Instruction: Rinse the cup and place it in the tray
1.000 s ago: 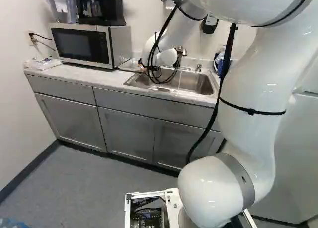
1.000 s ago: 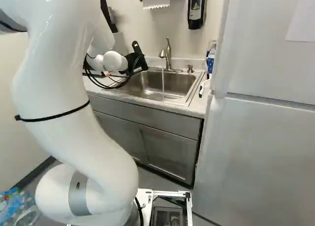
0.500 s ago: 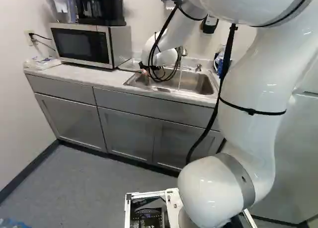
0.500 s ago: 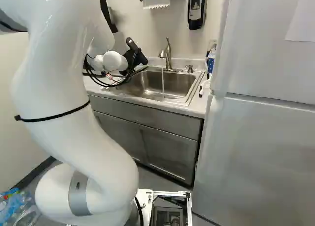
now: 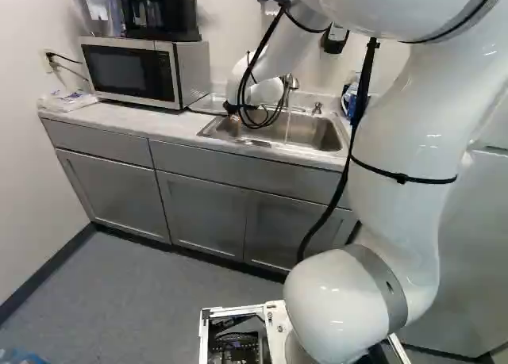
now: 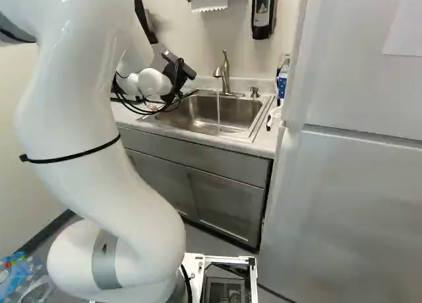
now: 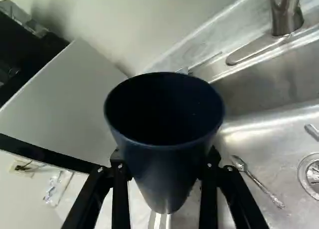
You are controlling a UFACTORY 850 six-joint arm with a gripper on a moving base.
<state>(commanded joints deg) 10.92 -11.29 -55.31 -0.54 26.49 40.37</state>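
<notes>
Right of the microwave on the counter, near the sink's back left corner, I've swung my gripper round and a little left since a second ago, clamped on the dark blue cup. Water runs from the faucet; only my wrist view shows the cup's mouth, plus a spoon beside the drain.
</notes>
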